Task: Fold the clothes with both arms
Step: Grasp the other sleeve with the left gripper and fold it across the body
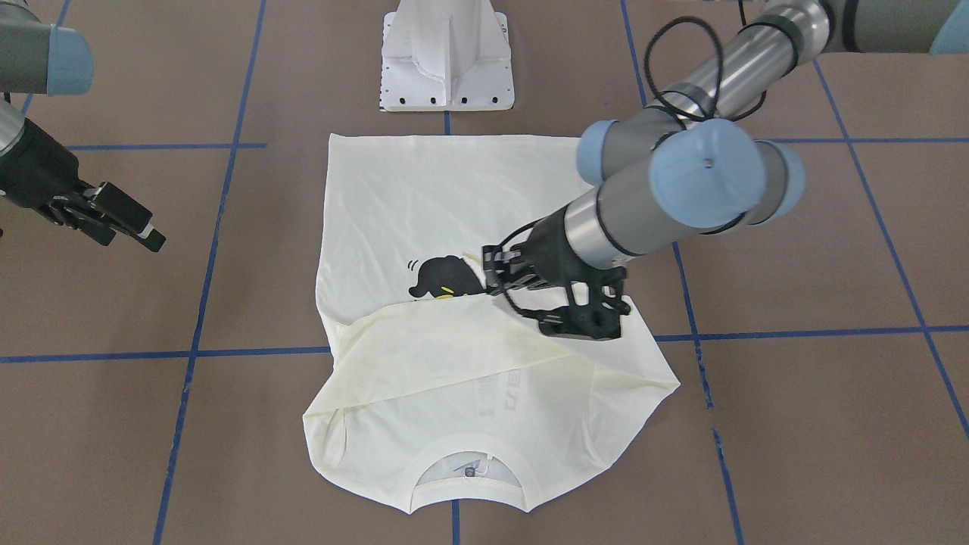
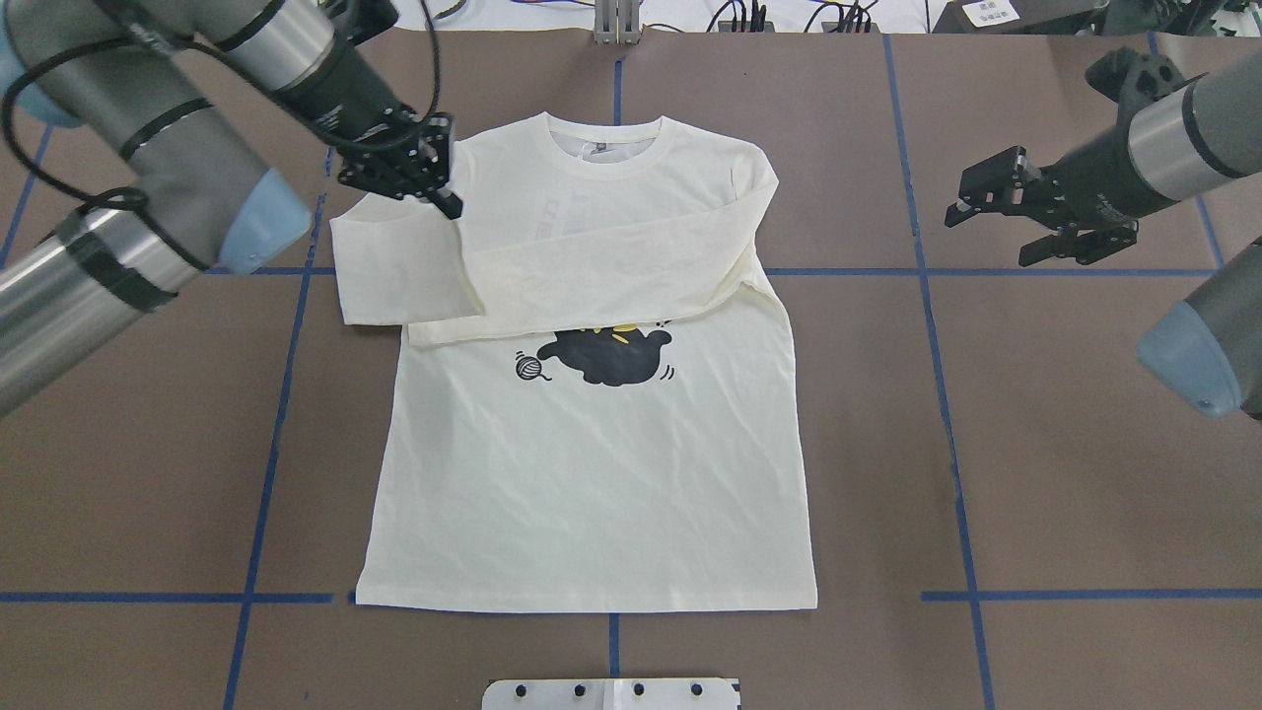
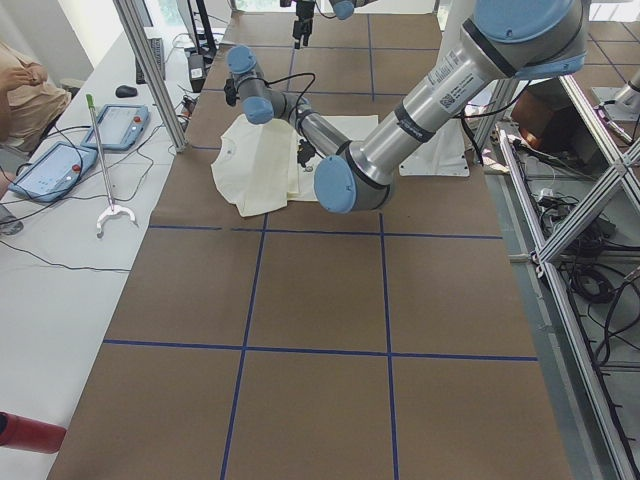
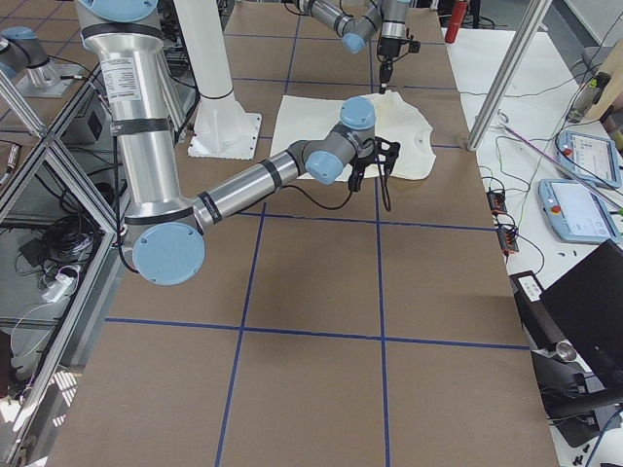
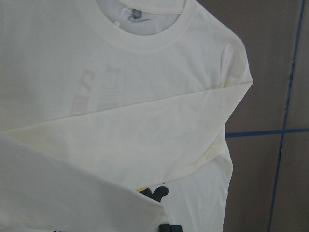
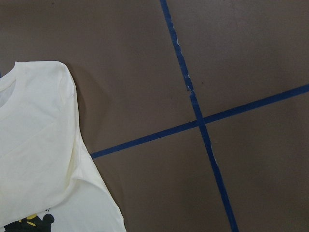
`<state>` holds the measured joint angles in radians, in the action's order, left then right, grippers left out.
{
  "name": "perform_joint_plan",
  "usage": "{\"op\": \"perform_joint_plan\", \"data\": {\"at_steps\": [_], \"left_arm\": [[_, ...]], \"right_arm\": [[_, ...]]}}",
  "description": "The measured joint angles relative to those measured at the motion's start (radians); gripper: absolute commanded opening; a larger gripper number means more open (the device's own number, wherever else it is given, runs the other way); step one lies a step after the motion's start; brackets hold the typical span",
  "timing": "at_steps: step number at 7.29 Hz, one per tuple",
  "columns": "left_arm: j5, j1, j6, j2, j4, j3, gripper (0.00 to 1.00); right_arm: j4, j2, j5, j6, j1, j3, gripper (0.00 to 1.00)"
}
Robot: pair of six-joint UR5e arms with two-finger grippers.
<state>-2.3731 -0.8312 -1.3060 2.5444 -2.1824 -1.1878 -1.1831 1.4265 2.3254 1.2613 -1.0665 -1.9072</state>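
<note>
The left fingers [image 2: 446, 200] are pinched on the cuff end of the left-side sleeve [image 2: 394, 266] of the T-shirt [image 2: 592, 473]. The cloth rises high to meet them. The right fingers [image 2: 989, 185] stand parted and hold nothing, hovering over the bare table [image 2: 1085, 444], well apart from the shirt. There is one T-shirt, lying front up in the middle of the table. Its ribbed neck [image 2: 606, 148] points away from the robot and its hem lies toward the white base [image 2: 611, 695]. One of its two sleeves is turned in. That sleeve [image 2: 611, 266] lies flat across the chest and covers the top of the black cat print [image 2: 611, 357]. The left-side sleeve is held up in the air, being folded across the shirt. Blue tape lines [image 2: 1085, 271] cross the brown table.
</note>
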Motion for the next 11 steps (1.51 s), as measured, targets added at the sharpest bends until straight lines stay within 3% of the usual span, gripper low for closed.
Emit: {"op": "perform_joint_plan", "data": {"at_steps": [3,4,5,6,7,9,11], "left_arm": [[0.315,0.186,-0.029,0.124,-0.164,0.157,0.0],[0.36,0.216,-0.03,0.137,-0.2,0.196,0.2],[0.381,0.233,-0.03,0.15,-0.221,0.228,0.29],[0.391,0.242,-0.034,0.164,-0.23,0.249,0.6],[0.396,0.247,-0.062,0.177,-0.234,0.256,0.69],[0.381,0.252,-0.165,0.14,-0.214,0.148,0.69],[0.335,0.248,-0.191,-0.019,-0.085,-0.116,0.67]], "right_arm": [[-0.001,0.023,0.003,-0.003,-0.005,-0.031,1.0],[-0.001,0.025,0.002,-0.003,-0.005,-0.033,1.0],[-0.001,0.026,0.002,-0.003,-0.005,-0.033,1.0],[-0.001,0.026,0.002,-0.002,-0.004,-0.034,1.0],[-0.001,0.025,0.002,0.0,-0.003,-0.034,1.0],[-0.002,0.016,-0.017,0.015,0.025,-0.033,1.0],[-0.003,0.014,-0.148,0.149,0.17,-0.062,0.99]]}}
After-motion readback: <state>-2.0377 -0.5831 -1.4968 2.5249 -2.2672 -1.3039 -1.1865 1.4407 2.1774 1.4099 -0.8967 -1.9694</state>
